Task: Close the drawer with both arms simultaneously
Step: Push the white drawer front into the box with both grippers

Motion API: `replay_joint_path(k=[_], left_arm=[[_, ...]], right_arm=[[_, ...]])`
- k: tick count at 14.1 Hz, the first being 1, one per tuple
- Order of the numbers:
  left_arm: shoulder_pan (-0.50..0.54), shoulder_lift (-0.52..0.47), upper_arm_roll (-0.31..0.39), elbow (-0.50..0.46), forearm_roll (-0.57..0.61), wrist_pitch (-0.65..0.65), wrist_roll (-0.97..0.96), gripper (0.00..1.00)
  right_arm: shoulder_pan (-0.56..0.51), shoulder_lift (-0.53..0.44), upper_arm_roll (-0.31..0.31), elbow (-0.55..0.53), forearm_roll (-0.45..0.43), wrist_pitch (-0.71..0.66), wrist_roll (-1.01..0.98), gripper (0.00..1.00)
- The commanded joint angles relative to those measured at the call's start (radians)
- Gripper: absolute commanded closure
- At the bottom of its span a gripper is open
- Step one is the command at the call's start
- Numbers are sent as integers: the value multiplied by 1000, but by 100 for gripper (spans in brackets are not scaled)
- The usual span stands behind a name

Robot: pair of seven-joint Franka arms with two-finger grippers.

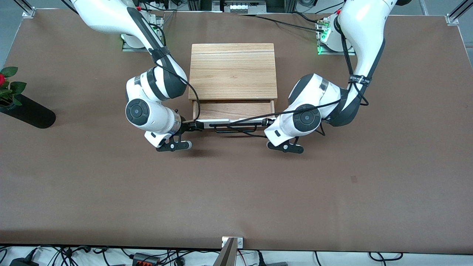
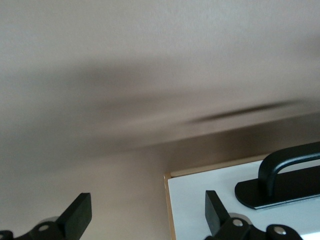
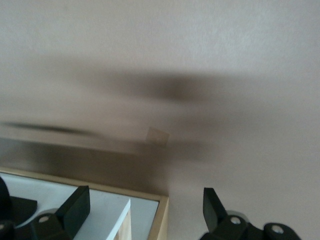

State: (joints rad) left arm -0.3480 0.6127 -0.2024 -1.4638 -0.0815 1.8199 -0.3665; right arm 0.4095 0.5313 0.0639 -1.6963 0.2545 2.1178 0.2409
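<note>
The light-oak cabinet stands mid-table with its drawer pulled partly out toward the front camera. The drawer's white front panel carries a black bar handle. My right gripper is at the panel's end toward the right arm's side, open, its fingers straddling the panel's corner. My left gripper is at the panel's other end, also open. One of its fingers lies against the white panel and the other is off past the edge. The handle shows beside it.
A black cable from the left arm drapes across the drawer front. A dark vase with a red rose lies near the table edge at the right arm's end. The brown tabletop stretches toward the front camera.
</note>
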Motion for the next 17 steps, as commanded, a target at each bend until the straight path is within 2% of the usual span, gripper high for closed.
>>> replay_joint_path(k=[1, 3, 10, 17], left_arm=[[-20, 5, -6, 11, -30, -89, -5, 0], [-19, 10, -6, 10, -72, -116, -5, 0], [-48, 36, -8, -6, -81, -156, -46, 0], [-43, 44, -6, 2, -95, -169, -49, 0]], right_arm=[[15, -11, -4, -16, 2, -51, 15, 0], [15, -13, -4, -14, 0, -93, 17, 0], [58, -25, -4, -13, 2, -240, 34, 0], [92, -27, -4, -11, 2, -262, 86, 0]])
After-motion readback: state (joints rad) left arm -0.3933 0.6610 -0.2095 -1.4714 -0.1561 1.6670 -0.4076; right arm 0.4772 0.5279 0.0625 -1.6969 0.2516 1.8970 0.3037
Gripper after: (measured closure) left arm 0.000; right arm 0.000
